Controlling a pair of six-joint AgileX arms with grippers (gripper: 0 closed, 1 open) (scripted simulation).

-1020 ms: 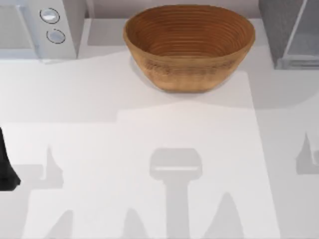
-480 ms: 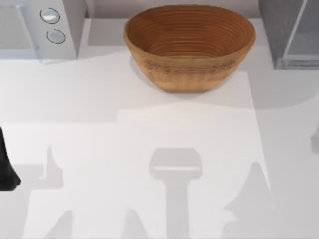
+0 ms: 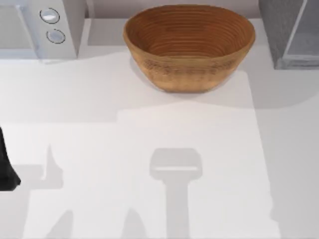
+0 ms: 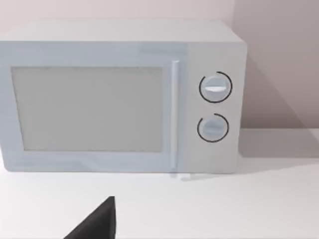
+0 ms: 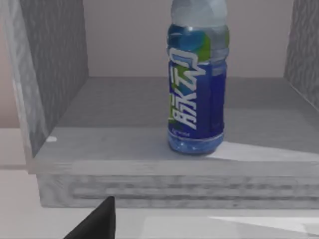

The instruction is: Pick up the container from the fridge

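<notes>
Right hand (image 5: 89, 221), grip state indeterminate, faces the open fridge (image 5: 60, 74) with the container (image 5: 197, 79) upright directly ahead on its floor, aligned for a reach; left hand (image 4: 92, 221) parked.

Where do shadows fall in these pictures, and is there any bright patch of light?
Top view: grey arm-shaped shadows lie across the table below the basket. Right wrist view: the container stands upright on the fridge floor, a bright wedge of light beside its base.
</notes>
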